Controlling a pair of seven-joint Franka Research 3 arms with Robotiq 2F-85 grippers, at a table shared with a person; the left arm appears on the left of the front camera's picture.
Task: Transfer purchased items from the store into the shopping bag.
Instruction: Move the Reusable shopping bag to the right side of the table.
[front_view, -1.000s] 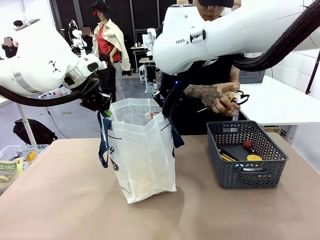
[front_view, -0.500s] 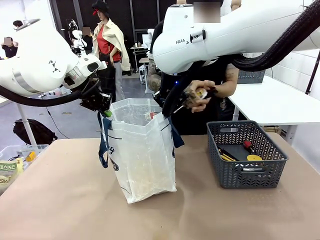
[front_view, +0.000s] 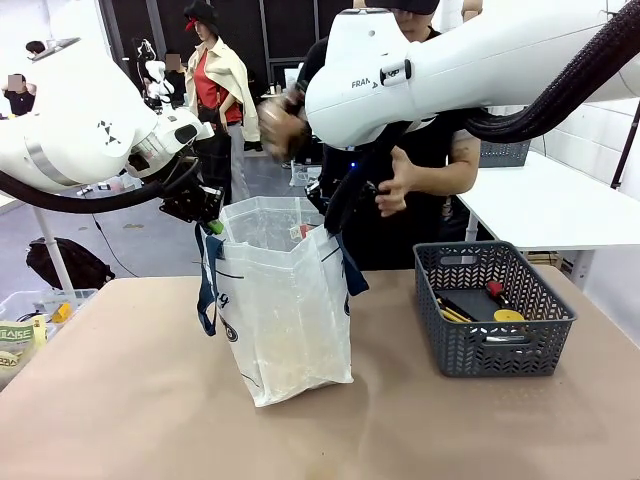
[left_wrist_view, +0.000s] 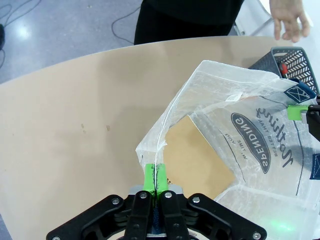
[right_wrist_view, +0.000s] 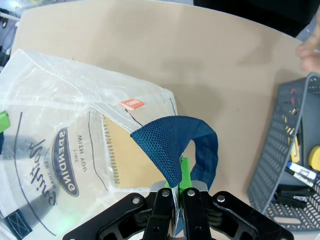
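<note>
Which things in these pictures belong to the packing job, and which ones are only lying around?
Belong to the job: translucent whitish plastic shopping bag, its top pinched by the left hand and right hand; brown spiral notebook inside it; dark grey slotted plastic basket; yellow round item in the basket.
Lying about: clear plastic bin beside the table; black bag on the floor.
</note>
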